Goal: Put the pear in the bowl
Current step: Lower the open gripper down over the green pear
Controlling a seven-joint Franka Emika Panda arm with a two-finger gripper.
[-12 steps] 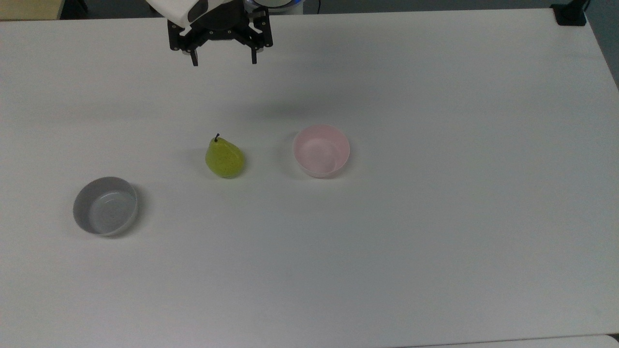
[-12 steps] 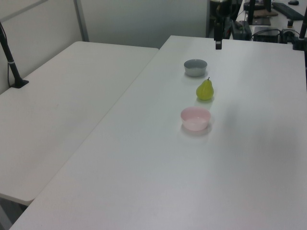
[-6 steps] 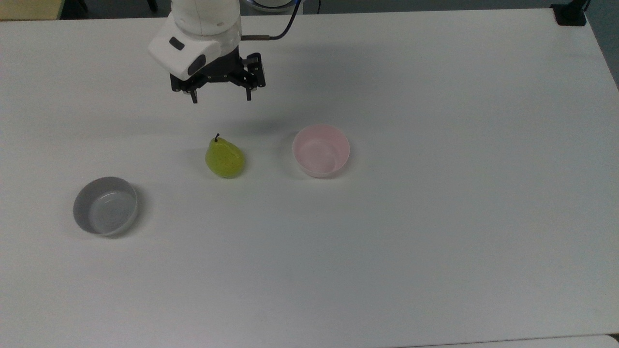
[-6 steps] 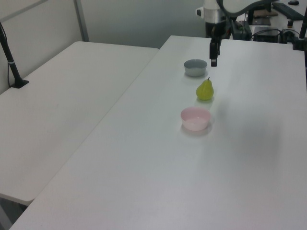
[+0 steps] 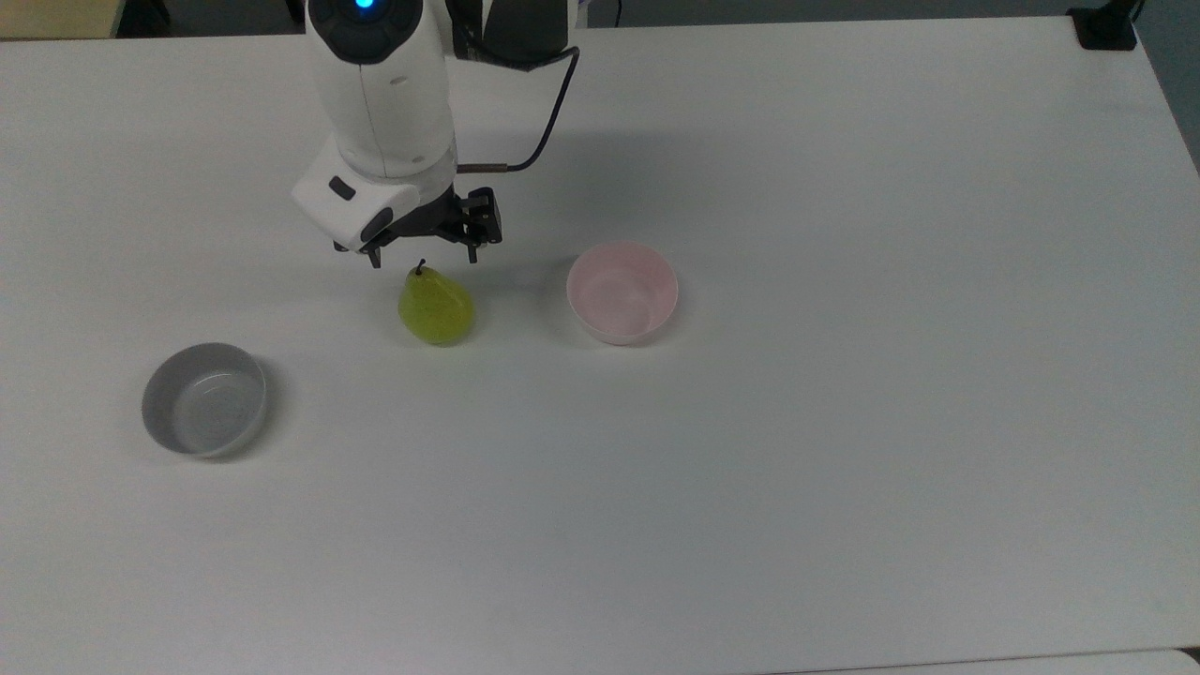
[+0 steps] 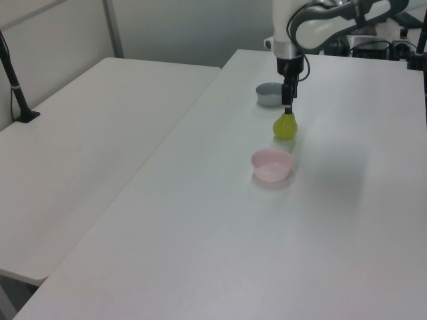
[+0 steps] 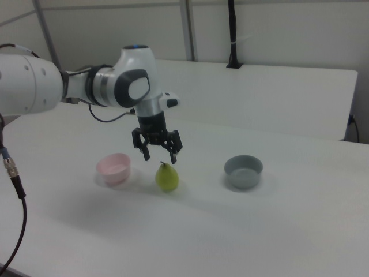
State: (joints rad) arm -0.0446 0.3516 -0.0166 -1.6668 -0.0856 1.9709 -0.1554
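Yellow-green pear (image 7: 167, 177) just under end effector (image 7: 159, 156)

White arm (image 5: 380, 103), blue light, black cable (image 5: 548, 122), black end effector (image 5: 424, 262).

I'm seeing the table (image 5: 844, 469) showing a smooth, matt white top. The pear (image 5: 435, 307) is looking speckled and faintly glossy. The pink bowl (image 5: 622, 292) and grey bowl (image 5: 204, 400) are looking like smooth plastic. The arm's shell (image 5: 384, 103) is gleaming glossy white; the hand (image 5: 424, 256) is looking matt black.

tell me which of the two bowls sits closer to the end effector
The pink bowl, just to the top view's right of the pear. The grey bowl sits farther off, toward the top view's lower left.
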